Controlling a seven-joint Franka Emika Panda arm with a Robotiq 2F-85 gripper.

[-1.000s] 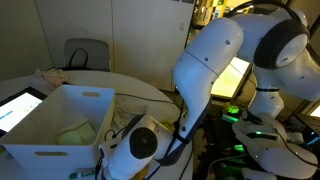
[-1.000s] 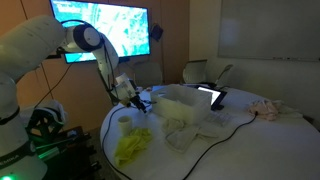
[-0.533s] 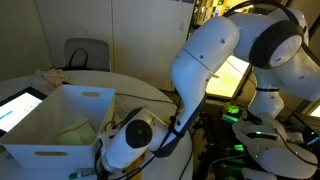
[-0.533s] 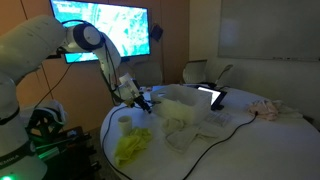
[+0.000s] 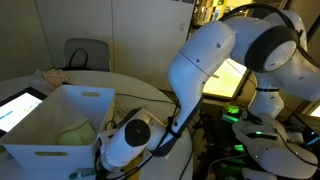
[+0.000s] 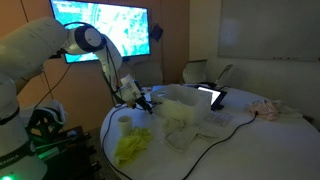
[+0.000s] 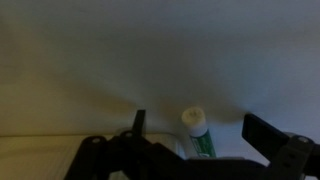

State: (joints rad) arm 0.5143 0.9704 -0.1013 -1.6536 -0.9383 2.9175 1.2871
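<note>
Black fingers frame the wrist view. The gripper (image 7: 201,122) has its jaws spread wide and clamps nothing. Between them lies a small green tube (image 7: 201,143) with a white cap, on its side and, as far as we can tell, touching neither finger.

Behind the tube lies a plain pale surface, which we take for the table top. That puts the tube just outside the bin, at the corner nearest the robot's base. In one exterior view the wrist hides it.

For a clean grasp, we judge that the tube is already about midway between the fingers, so little sideways correction is needed. We would bring the pads down onto the green body rather than the cap. We would also close slowly, since a narrow tube on its side can roll at the first uneven touch, and we would keep the bin-side finger off the wall.

A pale cloth (image 5: 75,131) lies inside the bin. On the round table (image 6: 262,136), a crumpled yellow-green cloth (image 6: 131,147) lies near the bin, with a pale cup-like thing (image 6: 125,122) just beside it. A lit tablet (image 6: 212,96) sits behind the bin, and a pink cloth (image 6: 268,108) lies well apart from it. Farther off, a chair (image 5: 86,52) stands beyond the bin and a bright wall screen (image 6: 100,30) glows behind the arm.
</note>
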